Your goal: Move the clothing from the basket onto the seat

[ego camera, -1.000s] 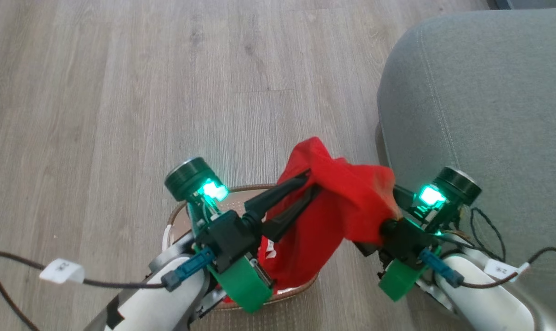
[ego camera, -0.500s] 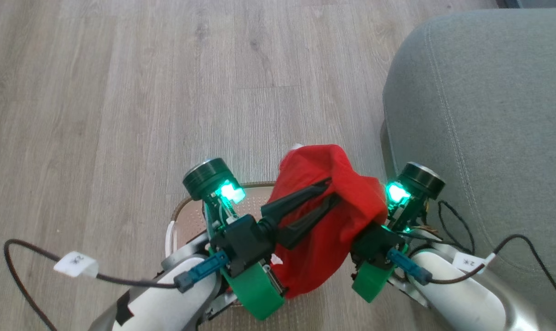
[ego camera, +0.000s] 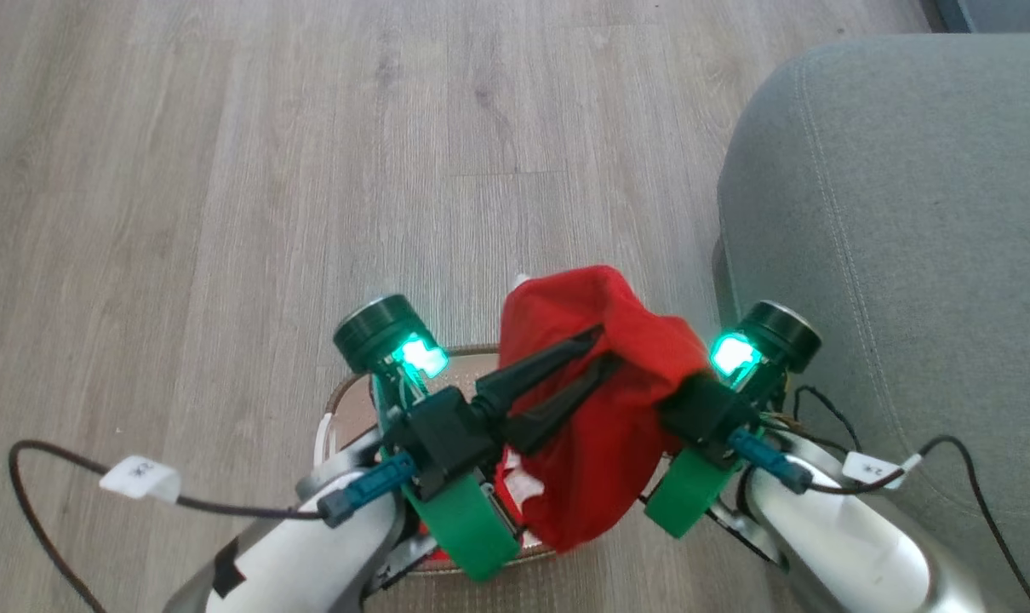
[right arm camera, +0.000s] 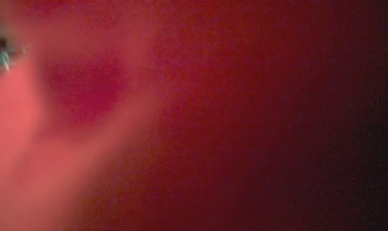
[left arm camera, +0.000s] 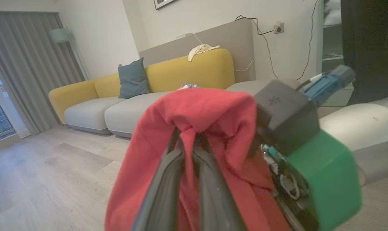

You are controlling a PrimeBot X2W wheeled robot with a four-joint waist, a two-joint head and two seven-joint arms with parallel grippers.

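Observation:
A red piece of clothing point(ego camera: 617, 409) hangs above the cream basket point(ego camera: 345, 400), bunched between my two grippers. My left gripper point(ego camera: 604, 349) is shut on a fold near the top of it. In the left wrist view, the fabric point(left arm camera: 206, 106) drapes over both dark fingers point(left arm camera: 168, 179). The black body of my right gripper point(ego camera: 706, 409) presses into the garment from the right. Its fingers are buried in the cloth and shut inside the folds. Red fabric point(right arm camera: 213, 112) lies against the lens in the right wrist view. The grey seat point(ego camera: 906, 213) stands close on the right.
Pale wood floor point(ego camera: 226, 170) stretches ahead and to the left. Loose black cables point(ego camera: 47, 477) with white tags trail from both forearms. The left wrist view takes in a yellow and grey sofa point(left arm camera: 117, 109) across the room.
My right gripper has moved left into the hanging garment and closed. The cloth has drawn into a tighter bunch between the grippers. The left gripper keeps its hold.

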